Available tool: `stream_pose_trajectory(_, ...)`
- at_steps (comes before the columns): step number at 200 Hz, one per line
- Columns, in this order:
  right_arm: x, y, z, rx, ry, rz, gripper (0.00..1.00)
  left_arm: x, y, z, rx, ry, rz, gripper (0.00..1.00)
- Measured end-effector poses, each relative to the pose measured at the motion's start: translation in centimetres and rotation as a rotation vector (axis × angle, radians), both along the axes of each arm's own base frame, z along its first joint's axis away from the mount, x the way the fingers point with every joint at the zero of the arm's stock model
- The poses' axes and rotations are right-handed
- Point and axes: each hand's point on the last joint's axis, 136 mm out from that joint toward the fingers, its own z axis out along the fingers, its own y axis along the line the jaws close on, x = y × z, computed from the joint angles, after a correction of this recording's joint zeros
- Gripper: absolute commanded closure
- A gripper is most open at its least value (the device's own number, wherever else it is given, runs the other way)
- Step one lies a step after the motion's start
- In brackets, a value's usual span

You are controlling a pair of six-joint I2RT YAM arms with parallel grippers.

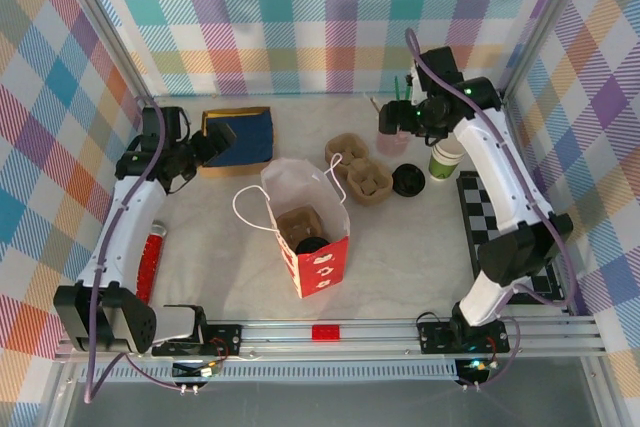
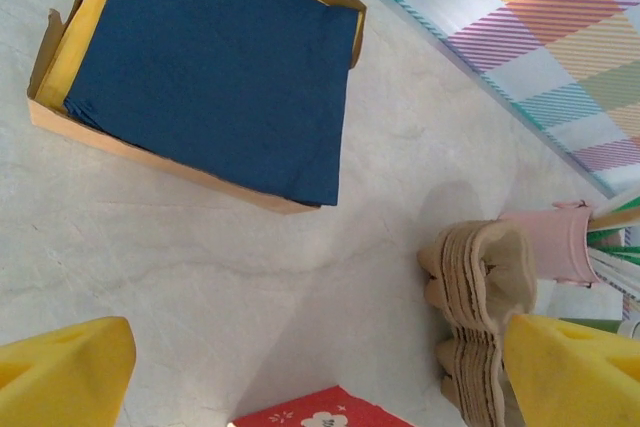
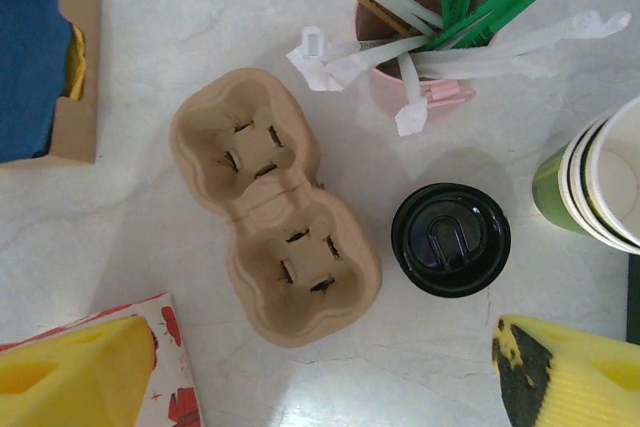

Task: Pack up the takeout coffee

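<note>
- The left claw (image 1: 218,137) is spread wide and holds nothing. Its yellow fingers (image 2: 62,372) sit at the two lower corners of the wrist view, with bare table (image 2: 200,247) between them.
- The right claw (image 1: 392,122) is also open wide and empty, with fingers (image 3: 570,372) well apart.
- The takeout coffee (image 1: 313,244) looks to be inside the red bag (image 1: 322,265) already. A round black lid shows down in the bag's mouth beside a brown carrier insert, but the cup's body is hidden, so this is a judgement.
- From the left claw the coffee lies back toward the arm bases and across to the right arm's side. From the right claw it lies back toward the bases and across to the left arm's side. Neither claw is clearly nearer.
- The cup seems to stand upright, lid up, with its long axis running straight up through the bag's opening. Any reach would have to come down from above, between the bag's walls.
- A loose black lid (image 3: 450,239) lies just ahead of the right claw, toward its right finger. The cardboard carrier (image 3: 272,209) lies ahead toward the other finger.
</note>
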Motion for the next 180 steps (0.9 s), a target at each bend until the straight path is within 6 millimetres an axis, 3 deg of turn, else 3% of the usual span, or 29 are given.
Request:
stream_pose_trajectory(34, 1.8, -0.4, -2.7, -0.002, 0.063, -0.018, 0.20, 0.7, 0.0, -2.0, -0.009, 0.023, -0.003, 0.08)
stream_pose_trajectory(74, 3.2, -0.8, -4.4, -0.019, 0.094, -0.025, 0.27, 1.2, 0.0, -3.7, -0.010, 0.038, -0.003, 0.09)
stream_pose_trajectory(180, 6.1, -1.4, -7.4, -0.061, 0.128, -0.061, 0.38, 1.5, -0.1, -4.7, -0.014, 0.013, -0.008, 0.11)
